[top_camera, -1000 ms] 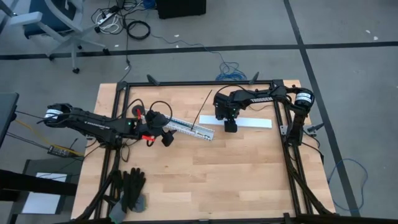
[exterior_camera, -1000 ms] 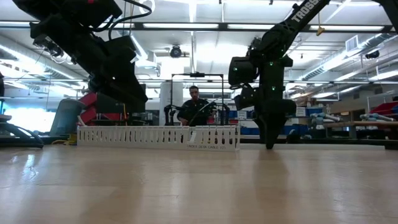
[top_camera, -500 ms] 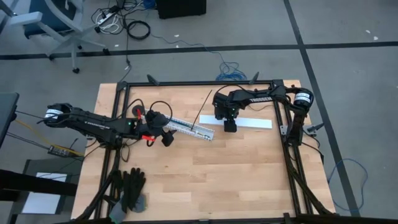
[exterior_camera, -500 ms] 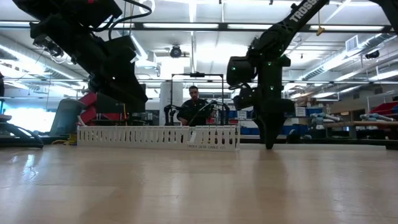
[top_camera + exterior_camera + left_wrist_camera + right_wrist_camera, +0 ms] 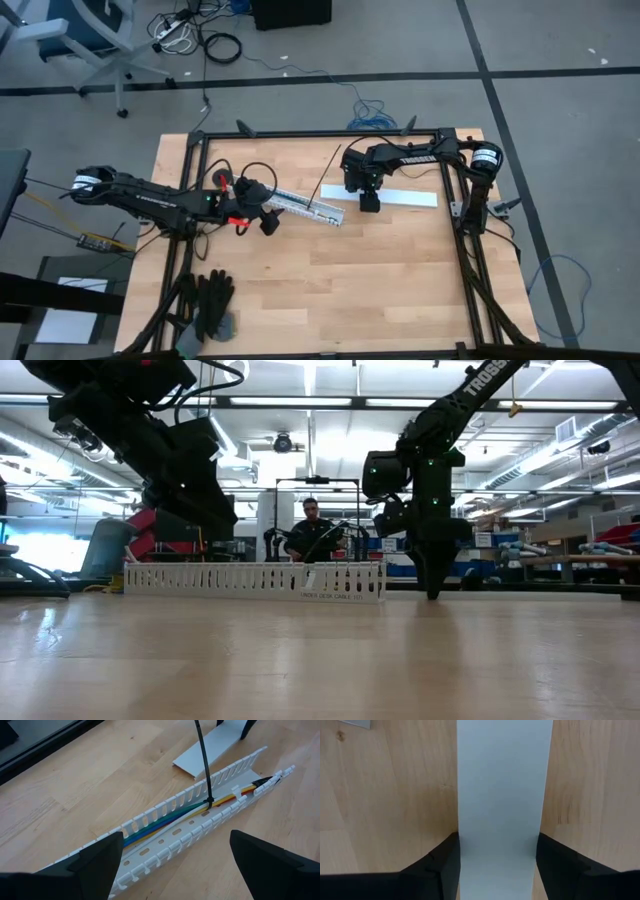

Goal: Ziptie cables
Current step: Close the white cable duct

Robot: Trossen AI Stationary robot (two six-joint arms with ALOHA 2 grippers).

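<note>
My fingers (image 5: 270,865) are matte black. The cables (image 5: 165,817) run blue, green, yellow and red inside the white slotted channel (image 5: 150,855). Beside that channel a plain white cover strip (image 5: 502,795) lies on the pale wood-grain table (image 5: 75,785).

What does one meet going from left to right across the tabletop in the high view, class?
Left gripper → slotted channel → zip tie → right gripper → white cover strip.
</note>
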